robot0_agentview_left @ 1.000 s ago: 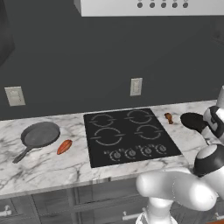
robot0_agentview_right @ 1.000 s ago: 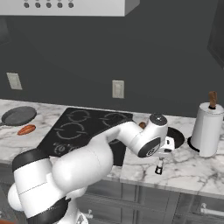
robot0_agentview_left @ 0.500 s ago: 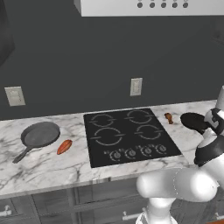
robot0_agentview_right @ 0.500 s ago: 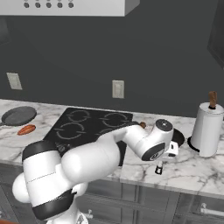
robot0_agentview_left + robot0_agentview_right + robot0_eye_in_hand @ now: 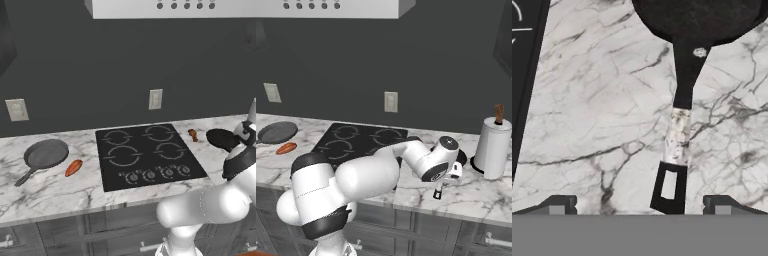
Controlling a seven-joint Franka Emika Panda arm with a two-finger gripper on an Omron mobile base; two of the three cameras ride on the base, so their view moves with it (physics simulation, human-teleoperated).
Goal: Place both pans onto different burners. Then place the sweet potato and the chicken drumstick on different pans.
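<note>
Right of the cooktop (image 5: 149,155), on the bench (image 5: 602,115), sits the near-black pan (image 5: 699,17) — rigid, probably heavy, slick handle (image 5: 679,125) running toward 6 o'clock. Claw (image 5: 639,202) wide, empty; grab mid-handle.

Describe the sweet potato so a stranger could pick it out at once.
Start at the black cooktop and look left along the marble counter. The sweet potato lies between the cooktop and the grey pan: a small orange-red oblong with tapered ends.
</note>
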